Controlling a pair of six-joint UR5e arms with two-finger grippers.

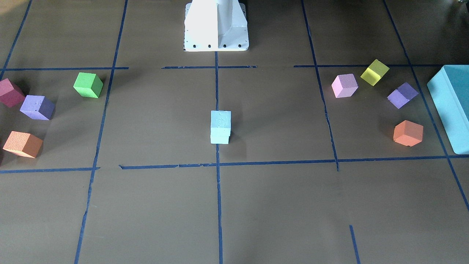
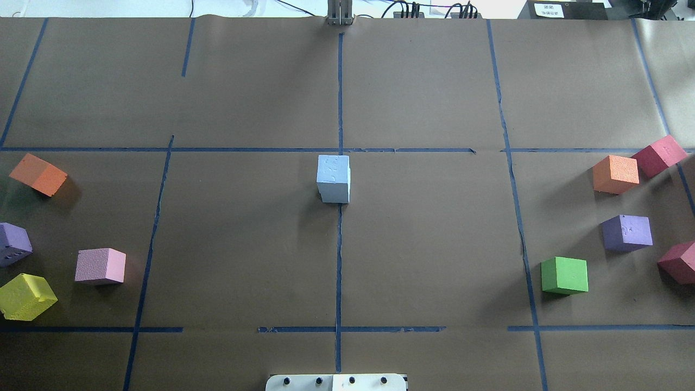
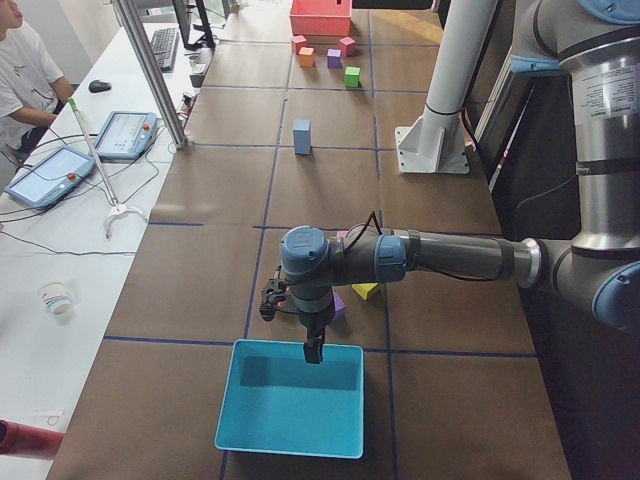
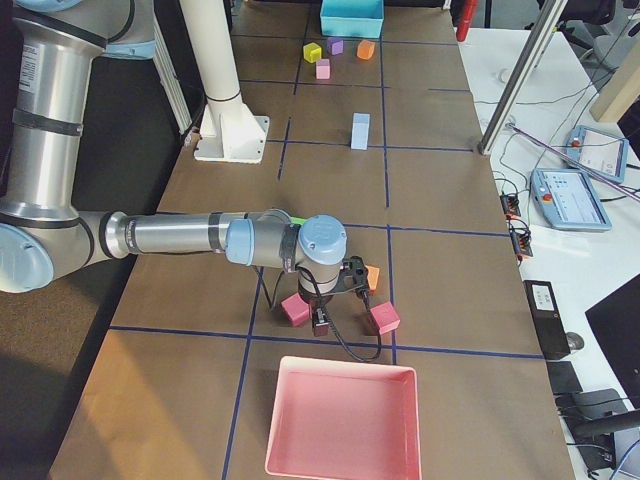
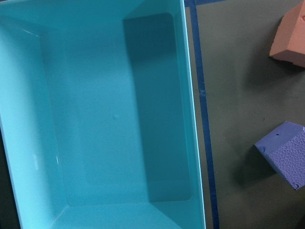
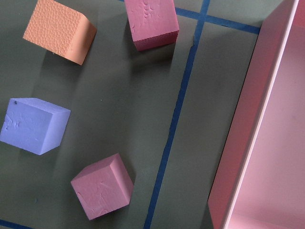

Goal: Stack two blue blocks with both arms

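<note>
The two blue blocks stand stacked, one on the other, at the table's middle on the centre tape line [image 1: 220, 127], [image 2: 333, 178]; the stack also shows in the exterior left view [image 3: 302, 136] and the exterior right view [image 4: 360, 131]. No gripper is near it. My left gripper [image 3: 313, 350] hangs over the near rim of the teal box [image 3: 290, 430] at the table's left end. My right gripper [image 4: 320, 322] hangs over red cubes beside the pink tray [image 4: 340, 460]. Both show only in side views, so I cannot tell whether they are open or shut.
Orange [image 2: 39, 174], purple [image 2: 13, 244], pink [image 2: 100, 266] and yellow [image 2: 26, 296] cubes lie on the robot's left. Orange [image 2: 615, 174], red [image 2: 658, 155], purple [image 2: 627, 232], green [image 2: 564, 275] and another red [image 2: 678, 262] cube lie on its right. The white pedestal [image 1: 216, 25] stands behind the stack.
</note>
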